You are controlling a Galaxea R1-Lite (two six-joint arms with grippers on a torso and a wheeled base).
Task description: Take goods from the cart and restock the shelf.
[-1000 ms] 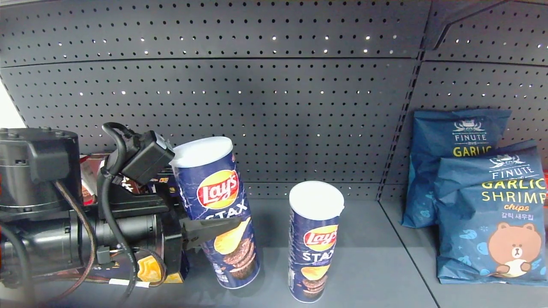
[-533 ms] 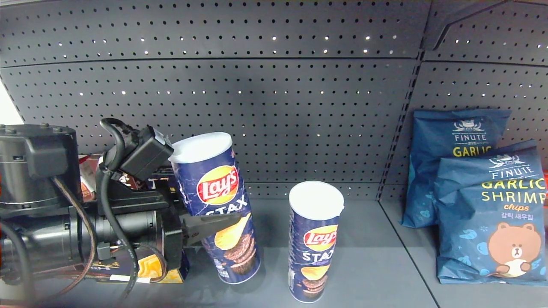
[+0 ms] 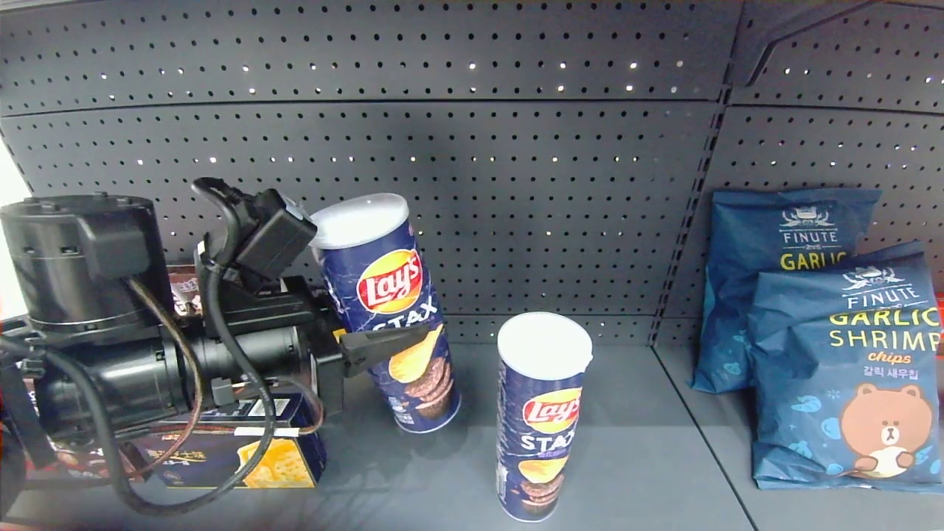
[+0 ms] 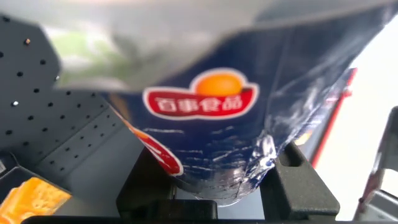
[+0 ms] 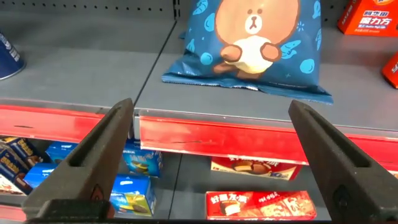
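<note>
Left pincer (image 3: 394,341) clamps a tilted chip can (image 3: 380,280) over the grey shelf (image 3: 634,442), perforated back panel (image 3: 516,184) behind; right pincer (image 5: 211,106) gapes empty

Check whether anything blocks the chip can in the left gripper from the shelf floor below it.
Nothing visible does. The chip can, tilted in the left gripper, has bare shelf under it; the standing can is to its right and nearer, the box to its left.
</note>
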